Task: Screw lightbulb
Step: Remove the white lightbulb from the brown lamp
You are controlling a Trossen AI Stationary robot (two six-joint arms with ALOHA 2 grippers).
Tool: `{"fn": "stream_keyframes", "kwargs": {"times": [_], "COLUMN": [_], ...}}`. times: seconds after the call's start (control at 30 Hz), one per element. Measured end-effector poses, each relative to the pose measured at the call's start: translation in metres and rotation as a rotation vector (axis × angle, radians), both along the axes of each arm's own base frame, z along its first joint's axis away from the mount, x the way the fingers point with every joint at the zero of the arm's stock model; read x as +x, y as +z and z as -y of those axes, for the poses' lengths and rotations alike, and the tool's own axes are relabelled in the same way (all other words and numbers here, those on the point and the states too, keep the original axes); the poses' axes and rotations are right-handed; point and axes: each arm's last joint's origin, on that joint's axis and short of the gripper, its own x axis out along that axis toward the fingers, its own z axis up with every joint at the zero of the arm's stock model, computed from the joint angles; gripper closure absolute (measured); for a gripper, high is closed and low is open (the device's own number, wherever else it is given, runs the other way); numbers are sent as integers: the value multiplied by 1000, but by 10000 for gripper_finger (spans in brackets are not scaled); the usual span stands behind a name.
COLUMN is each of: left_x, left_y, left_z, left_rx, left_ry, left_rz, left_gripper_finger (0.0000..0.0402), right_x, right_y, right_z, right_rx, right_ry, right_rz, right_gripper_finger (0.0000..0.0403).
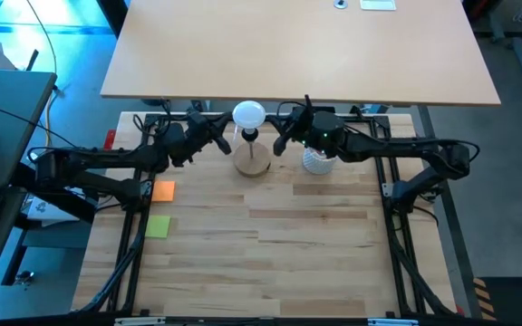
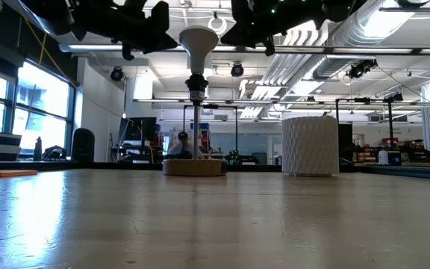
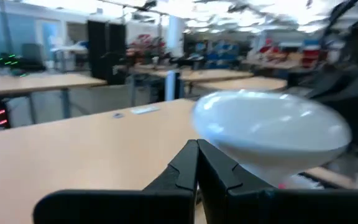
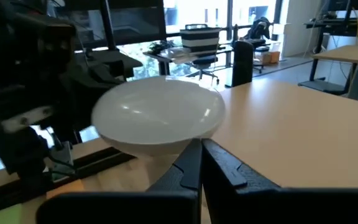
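The small white frosted round lightbulb (image 1: 249,115) is sitting in the black socket stem of the round wooden disc (image 1: 253,164), between the left tool (image 1: 220,138) and the right tool (image 1: 282,139); both are hovering clenched and empty just beside it. Judging by this, a clenched tool could be nudging the bulb sideways and tipping the disc or cross-threading the base. Counted: one bulb, one disc, one white ribbed cup (image 1: 318,161) under the right tool, two tools.
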Motion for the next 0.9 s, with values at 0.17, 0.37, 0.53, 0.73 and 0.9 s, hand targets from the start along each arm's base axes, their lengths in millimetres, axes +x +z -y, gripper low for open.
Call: {"fn": "stream_keyframes", "kwargs": {"times": [0.17, 0.37, 0.53, 0.73, 0.9], "left_x": [8, 21, 24, 11, 0], "left_y": [0, -9, -8, 0, 8], "left_z": [3, 16, 36, 53, 39], "left_rx": [3, -36, -40, 5, 59], "left_ry": [-68, -156, -185, 45, 171], "left_rz": [69, 77, 75, -6, -39], "left_gripper_finger": [401, 401, 401, 402, 401], "right_x": [6, 10, 6, -5, -1], "right_y": [-10, -17, -20, -1, 8], "right_z": [12, 32, 49, 41, 8], "right_rx": [25, 24, -4, -67, -89], "right_ry": [-28, -30, -68, -83, -4], "right_rz": [19, 72, 53, 45, 50], "right_gripper_finger": [403, 403, 403, 403, 403]}}
